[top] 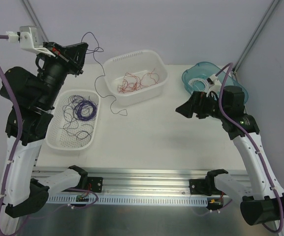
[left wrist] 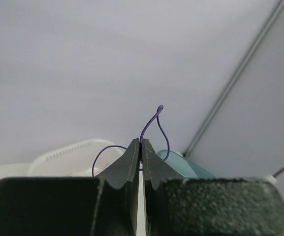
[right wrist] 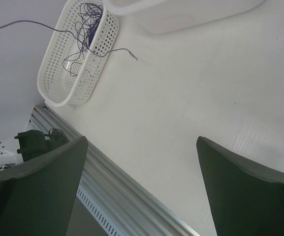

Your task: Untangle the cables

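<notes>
One thin purple curly wire trails down from the left gripper, clenched on it — the right gripper, gaping empty, stands well apart.

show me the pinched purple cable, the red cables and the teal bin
purple cable (left wrist: 160, 107): left wrist view, top of its loop
red cables (top: 134, 82): top external view, middle of the tangle
teal bin (top: 186, 74): top external view, left rim

The right arm covers the near half of the blue bowl; its contents are too small to tell. The purple wire vanishes between the left end effector tips, which half-hide the tub.
</notes>
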